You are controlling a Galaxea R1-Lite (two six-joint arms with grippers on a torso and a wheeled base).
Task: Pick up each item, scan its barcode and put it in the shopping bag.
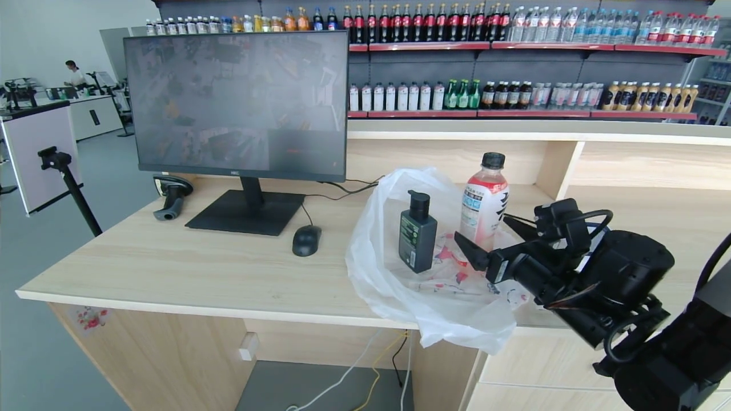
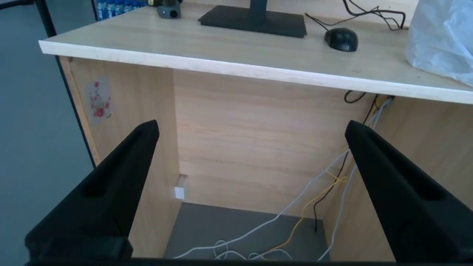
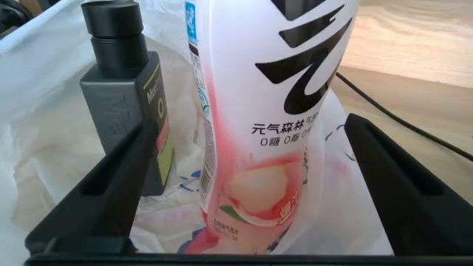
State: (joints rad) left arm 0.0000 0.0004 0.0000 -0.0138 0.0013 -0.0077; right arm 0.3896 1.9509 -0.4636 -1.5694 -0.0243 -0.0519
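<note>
A pink drink bottle [image 1: 484, 200] with a black cap and a dark green pump bottle [image 1: 418, 234] stand upright on the spread white shopping bag [image 1: 400, 285] on the counter. My right gripper [image 1: 481, 226] is open at the pink bottle's lower part, one finger on each side. In the right wrist view the pink bottle [image 3: 273, 125] stands close between the open fingers [image 3: 118, 185], with the green bottle [image 3: 126, 103] beside it. My left gripper [image 2: 251, 129] is open and holds nothing, low in front of the counter's underside. A barcode scanner [image 1: 168, 200] rests left of the monitor.
A monitor [image 1: 237, 103] on its stand and a black mouse [image 1: 306, 240] occupy the wooden counter [image 1: 171, 268]. Cables run behind the bag and hang under the counter [image 2: 318, 214]. A raised wooden ledge [image 1: 628, 165] and drink shelves stand behind.
</note>
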